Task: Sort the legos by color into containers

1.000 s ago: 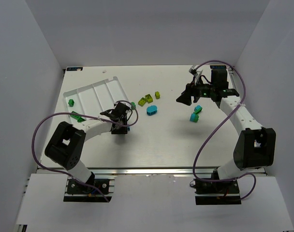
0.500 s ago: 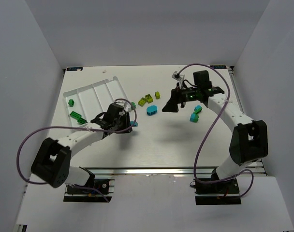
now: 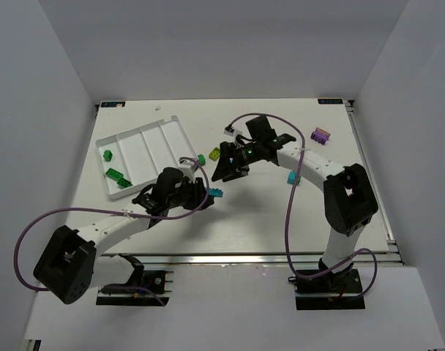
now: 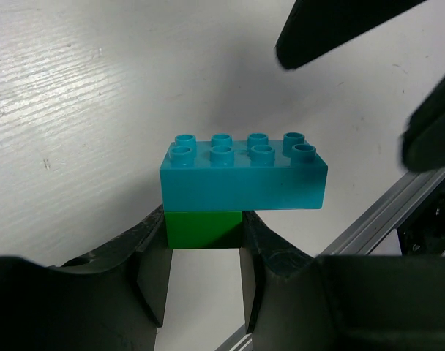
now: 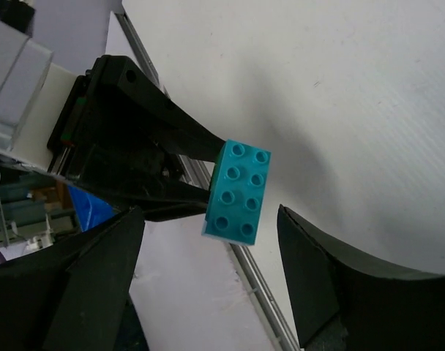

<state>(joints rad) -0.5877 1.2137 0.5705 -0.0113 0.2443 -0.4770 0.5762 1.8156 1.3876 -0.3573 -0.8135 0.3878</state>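
My left gripper (image 4: 204, 228) is shut on a small green brick (image 4: 203, 228) that has a cyan two-by-four brick (image 4: 244, 175) stuck on top. In the top view the left gripper (image 3: 206, 192) holds this pair (image 3: 216, 193) just above the table, right of the white tray (image 3: 158, 139). My right gripper (image 3: 222, 172) is open and hovers close above it. The cyan brick (image 5: 241, 190) shows between the right gripper's spread fingers (image 5: 208, 227). Three dark green bricks (image 3: 107, 154) (image 3: 118, 175) lie in the tray's left compartments.
Loose bricks lie on the table: a green one (image 3: 201, 158), a yellow-green one (image 3: 216, 153), a cyan one (image 3: 293, 177) and a purple one (image 3: 320, 136). The right arm (image 3: 303, 157) spans the table's middle. White walls enclose the table on three sides.
The right gripper has swung left from the right side to just above the left gripper. The left gripper has moved right and up with its bricks. The purple brick is now uncovered.
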